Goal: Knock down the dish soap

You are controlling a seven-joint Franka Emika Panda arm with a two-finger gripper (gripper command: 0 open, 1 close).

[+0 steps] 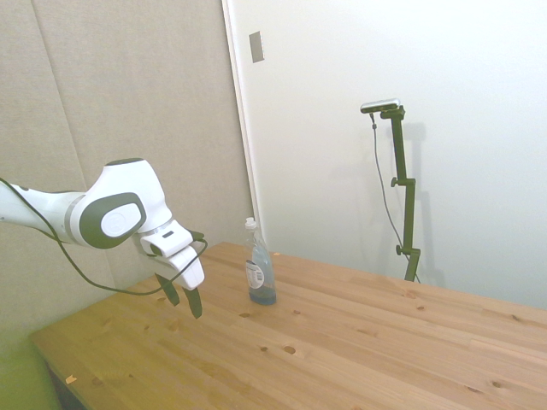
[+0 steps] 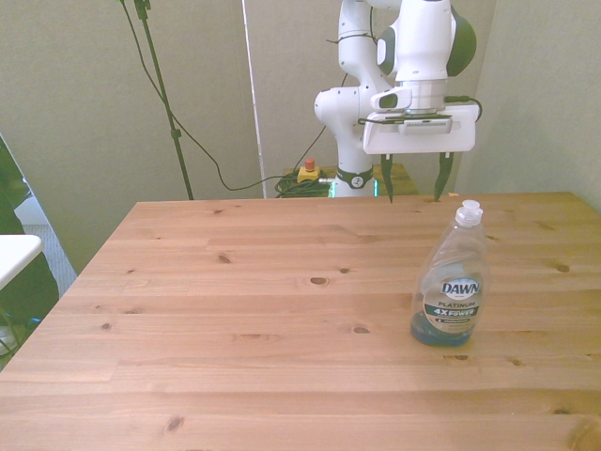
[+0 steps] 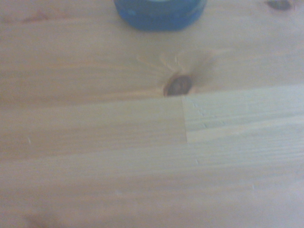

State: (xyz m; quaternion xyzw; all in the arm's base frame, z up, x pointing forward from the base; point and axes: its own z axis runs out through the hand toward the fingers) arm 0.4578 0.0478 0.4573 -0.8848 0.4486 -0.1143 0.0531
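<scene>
The dish soap (image 2: 451,280) stands upright on the wooden table (image 2: 235,319), at the front view's right: a slim clear bottle with blue liquid at the bottom, a white cap and a label. In the side view the dish soap (image 1: 260,269) stands near the table's far edge. My gripper (image 2: 415,189) hangs open above the table behind the bottle, apart from it, with nothing between its fingers. From the side, the gripper (image 1: 183,303) is left of the bottle. The wrist view catches only the bottle's blue base (image 3: 160,12).
A dark knot (image 3: 178,85) marks the table boards in the wrist view. A yellow box with a red button (image 2: 307,172) and cables lie on the floor behind the table. A white surface (image 2: 14,252) pokes in at the front view's left.
</scene>
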